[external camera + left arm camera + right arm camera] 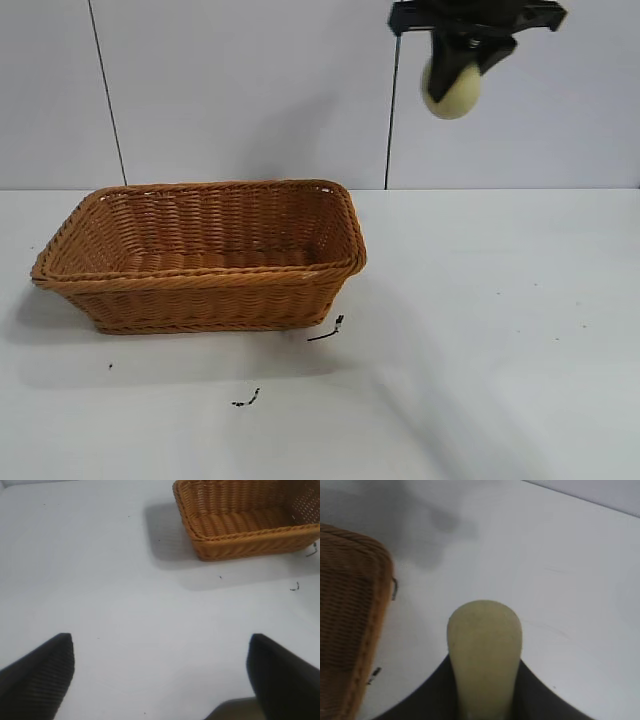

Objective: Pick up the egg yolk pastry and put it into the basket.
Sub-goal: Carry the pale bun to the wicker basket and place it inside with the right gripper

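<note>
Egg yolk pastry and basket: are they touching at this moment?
Apart. The exterior view shows the egg yolk pastry held high in the right gripper, with open background between it and the basket on the table below.

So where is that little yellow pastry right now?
The egg yolk pastry is gripped in the right claw, high above the table, up and right of the basket.

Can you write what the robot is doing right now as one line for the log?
right gripper: shut on egg yolk pastry, high above table | basket: empty, off to the left | left gripper: open, idle
</note>
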`<state>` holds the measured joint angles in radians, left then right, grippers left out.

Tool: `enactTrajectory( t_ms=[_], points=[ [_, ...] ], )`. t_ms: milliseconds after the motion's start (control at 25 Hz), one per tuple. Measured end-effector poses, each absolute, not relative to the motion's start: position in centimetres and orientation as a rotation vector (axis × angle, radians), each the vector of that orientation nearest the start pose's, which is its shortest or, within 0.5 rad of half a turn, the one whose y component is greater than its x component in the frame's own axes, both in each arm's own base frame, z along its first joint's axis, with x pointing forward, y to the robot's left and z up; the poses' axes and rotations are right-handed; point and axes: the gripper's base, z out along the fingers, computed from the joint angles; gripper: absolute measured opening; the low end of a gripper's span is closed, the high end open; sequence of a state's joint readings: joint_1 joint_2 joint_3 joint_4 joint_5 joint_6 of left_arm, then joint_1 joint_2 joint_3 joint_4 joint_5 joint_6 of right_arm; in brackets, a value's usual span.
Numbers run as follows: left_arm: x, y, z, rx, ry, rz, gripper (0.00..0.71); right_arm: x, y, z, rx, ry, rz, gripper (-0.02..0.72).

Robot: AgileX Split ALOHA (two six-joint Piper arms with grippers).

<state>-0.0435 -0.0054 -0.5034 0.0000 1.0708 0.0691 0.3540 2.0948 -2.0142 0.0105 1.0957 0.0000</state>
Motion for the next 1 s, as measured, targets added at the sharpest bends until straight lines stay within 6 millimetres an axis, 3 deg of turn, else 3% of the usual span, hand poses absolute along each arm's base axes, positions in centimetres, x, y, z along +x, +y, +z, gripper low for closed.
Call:
enactTrajectory(
  t_ms=[200, 440, 720, 920, 1000],
  points=[
    [-0.7, 0.0, 27.7, 0.115, 2.042, 0.016, 0.696, 42.2, 23.7, 27.9, -0.659, 2.557, 0.192, 0.123],
    [-0.7, 0.0, 27.7, 0.115, 2.042, 0.016, 0.696, 40.9, 30.4, 23.3, -0.801, 2.486, 0.254, 0.123],
    [-0.7, 0.0, 27.7, 0.115, 2.042, 0.016, 0.696, 42.2, 32.0, 15.9, -0.805, 2.528, 0.24, 0.123],
    [-0.7, 0.0, 27.7, 0.115, 2.042, 0.016, 0.696, 42.5, 32.2, 14.2, -0.805, 2.525, 0.237, 0.132],
    [-0.7, 0.0, 27.7, 0.115, 2.042, 0.016, 0.696, 42.5, 32.2, 14.2, -0.803, 2.523, 0.238, 0.206]
  ],
)
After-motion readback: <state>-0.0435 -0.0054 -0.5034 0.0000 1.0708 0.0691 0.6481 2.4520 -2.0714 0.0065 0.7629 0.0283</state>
